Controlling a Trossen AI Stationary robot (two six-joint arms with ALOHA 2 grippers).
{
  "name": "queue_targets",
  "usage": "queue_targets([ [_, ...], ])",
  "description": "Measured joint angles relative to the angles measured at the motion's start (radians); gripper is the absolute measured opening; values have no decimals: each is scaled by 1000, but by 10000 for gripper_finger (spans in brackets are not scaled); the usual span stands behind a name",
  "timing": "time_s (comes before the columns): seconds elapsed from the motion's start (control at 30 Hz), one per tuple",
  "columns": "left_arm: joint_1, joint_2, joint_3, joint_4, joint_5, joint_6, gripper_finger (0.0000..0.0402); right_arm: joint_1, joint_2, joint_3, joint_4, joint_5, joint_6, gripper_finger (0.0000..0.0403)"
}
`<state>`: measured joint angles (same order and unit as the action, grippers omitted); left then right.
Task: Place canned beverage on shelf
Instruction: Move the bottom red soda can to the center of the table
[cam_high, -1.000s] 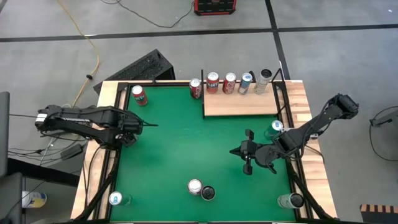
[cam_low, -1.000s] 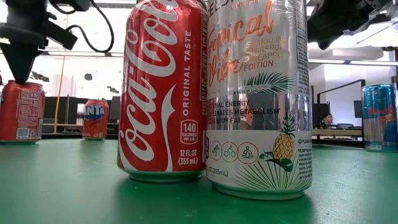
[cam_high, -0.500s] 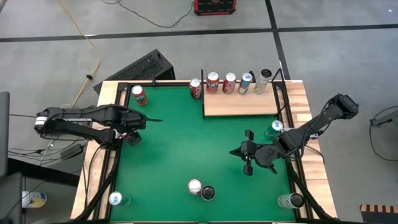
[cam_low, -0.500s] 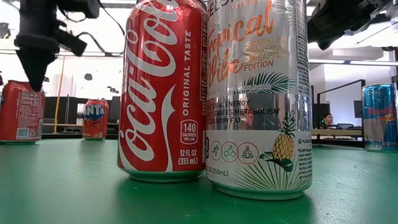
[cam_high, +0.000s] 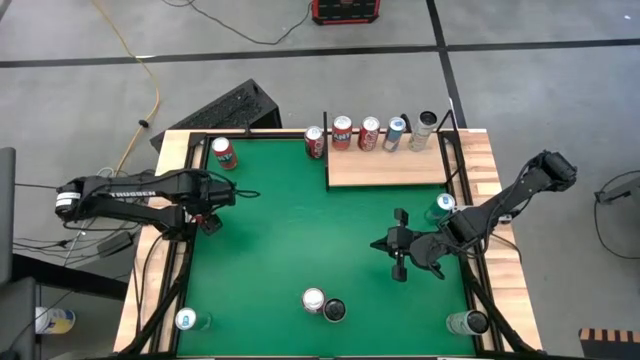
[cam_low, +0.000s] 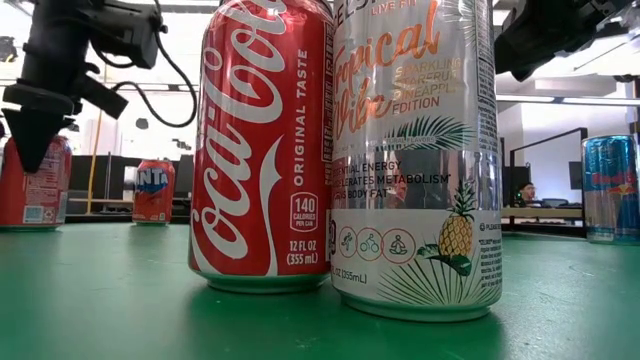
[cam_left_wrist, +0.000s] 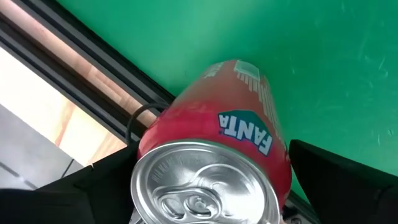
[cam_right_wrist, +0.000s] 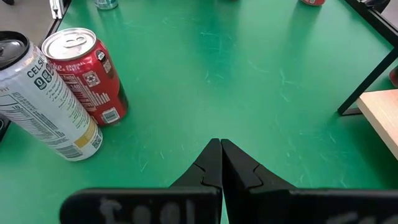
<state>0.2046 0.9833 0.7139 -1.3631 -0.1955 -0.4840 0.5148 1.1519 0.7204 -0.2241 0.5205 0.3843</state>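
Nearest the front edge of the table (cam_high: 280, 240), well away from the shelf (cam_high: 385, 168), a red cola can (cam_low: 262, 150) and a tall silver can (cam_low: 415, 150) stand touching. Further in, the right gripper (cam_high: 398, 245) waits over the green below the shelf, fingers pressed together, holding nothing.

Far left of the shelf, the left gripper (cam_high: 215, 190) hangs spread wide over a red Fanta can (cam_left_wrist: 214, 162) beside the table's left rail; the fingers (cam_left_wrist: 336, 180) flank the can but don't look clamped on it, so nothing is gripped. Four cans already line the shelf's back edge, and another red can (cam_high: 314, 141) stands just off its left post.

Step in hand looks like the grasp. Drop lower so the pads land mid-body, not on the rim. Keep the can centred between the fingers, close squarely, and lift straight up clear of the rail before swinging to the shelf's open front.
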Motion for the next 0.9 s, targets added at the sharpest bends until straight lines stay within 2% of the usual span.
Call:
queue_targets([
  [0.13, 24, 0, 6, -3, 25, 57, 348, 0, 0, 0, 0, 0, 0, 22],
  [0.3, 70, 1, 84, 6, 95, 91, 288, -7, 0, 0, 0, 0, 0, 22],
  [0.47, 86, 1, 196, 26, 140, 86, 287, -33, 0, 0, 0, 0, 0, 22],
  [0.6, 64, 16, 292, 122, 208, 34, 287, -56, -2, 0, 0, -42, -15, 22],
  [0.73, -21, 104, 396, 214, 215, 20, 287, -71, -2, 0, 0, -59, -17, 22],
  [0.9, -135, 307, 551, 305, 173, 18, 287, -73, -2, 0, -1, -62, -19, 22],
])
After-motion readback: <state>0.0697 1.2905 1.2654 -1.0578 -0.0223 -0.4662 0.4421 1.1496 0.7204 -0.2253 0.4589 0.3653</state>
